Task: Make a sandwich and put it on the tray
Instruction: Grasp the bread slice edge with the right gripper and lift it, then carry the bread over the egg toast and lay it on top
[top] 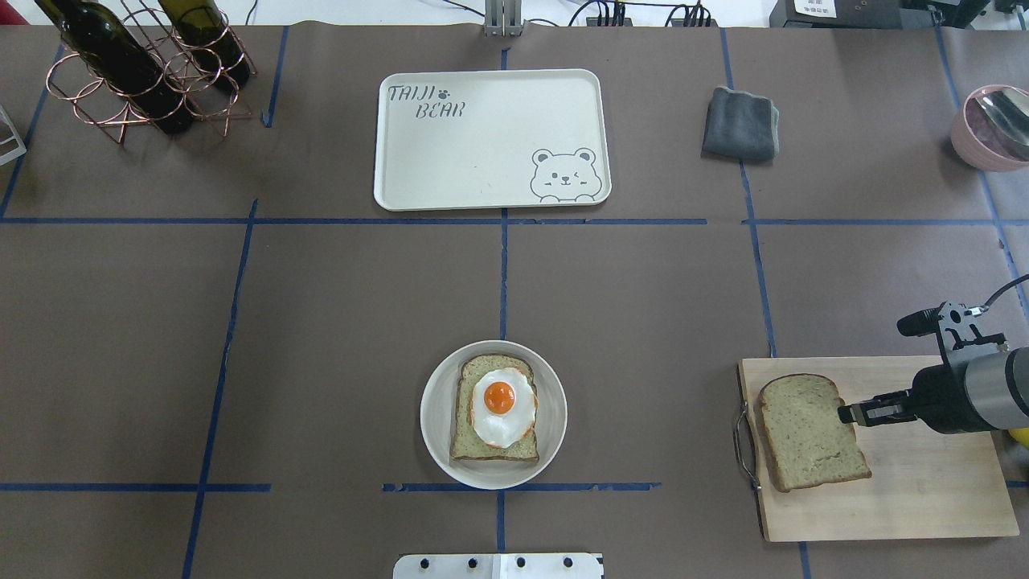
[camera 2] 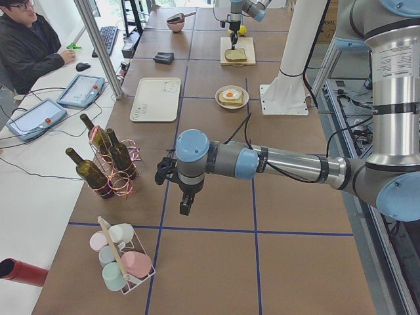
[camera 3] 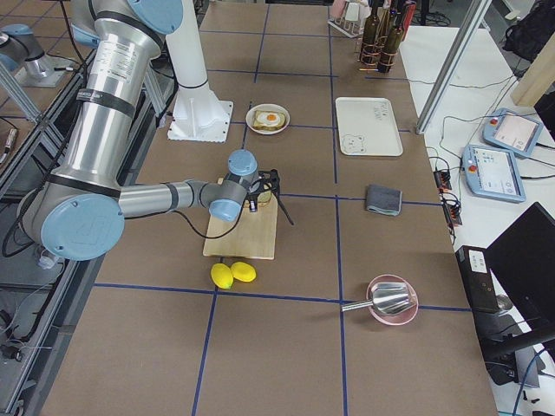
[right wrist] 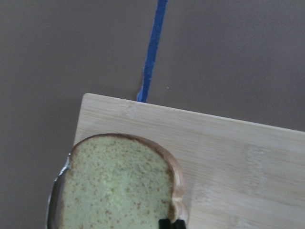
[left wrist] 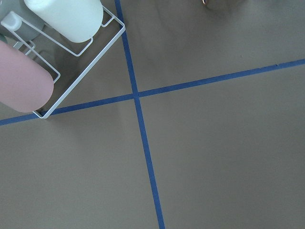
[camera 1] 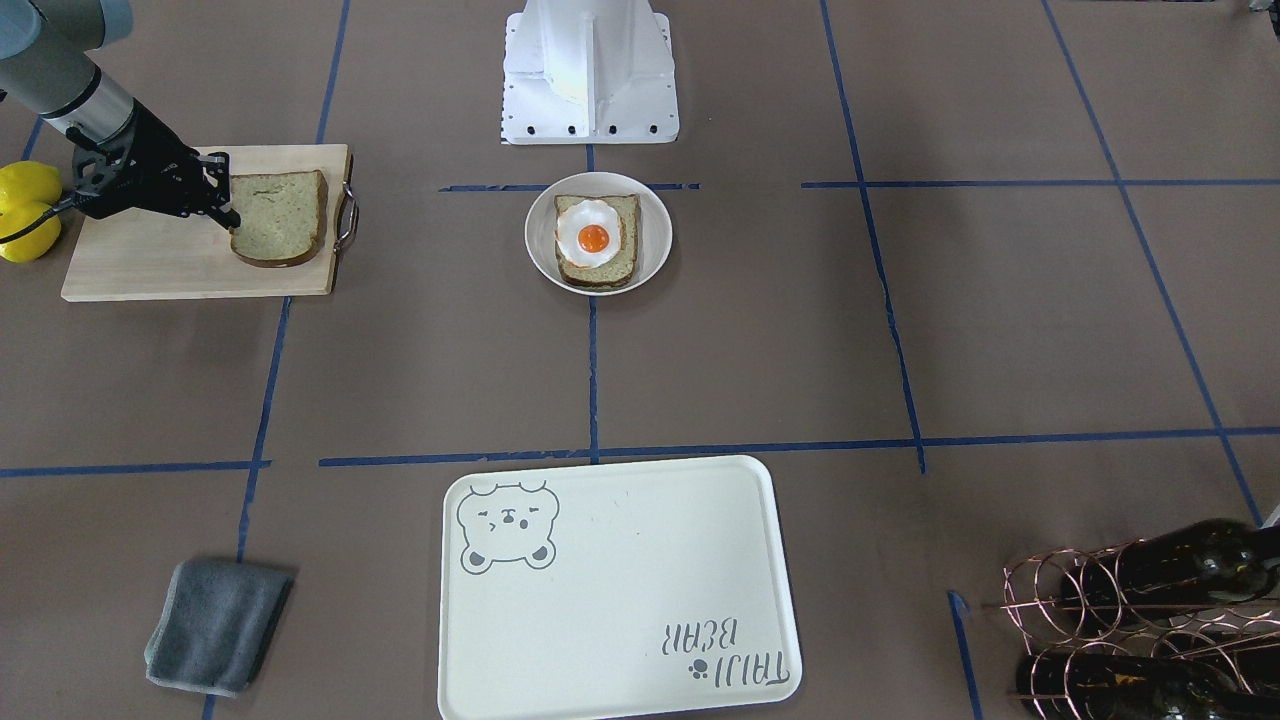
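We see the sandwich half built. One slice of bread (top: 470, 442) lies in a small round white dish (top: 432, 402) at the middle of the worktop (top: 321, 322), close to the robot's base. The fried egg (top: 502, 406) sits on top of it, yolk up.

The second slice (top: 812, 434) lies flat on a wooden cutting board (top: 924, 498) on the robot's right, at the end with the metal handle. The right tool (top: 846, 414) reaches in low over the board, and its tip touches the crust on the side of that slice away from the handle. In the right wrist view its two black fingertips (right wrist: 164, 223) show close together, right at the crust. They pinch a bit of bread between them.

The tray (top: 482, 137) lies at the far side of the worktop, well apart from both slices, its bear drawing and lettering in plain sight. A folded grey cloth (top: 739, 125) lies near it, toward the robot's right. Two lemons (camera 1: 25, 210) sit just beside the board's end away from the handle. A wire rack of dark bottles (top: 129, 80) stands at the far left corner, and a pink bowl (top: 977, 141) holding a metal scoop sits at the far right edge.

The left tool (camera 2: 186, 209) hangs pointing down over the worktop at the robot's left end, near a rack of cups (camera 2: 121, 259). It shows only in that side view, and it is open.
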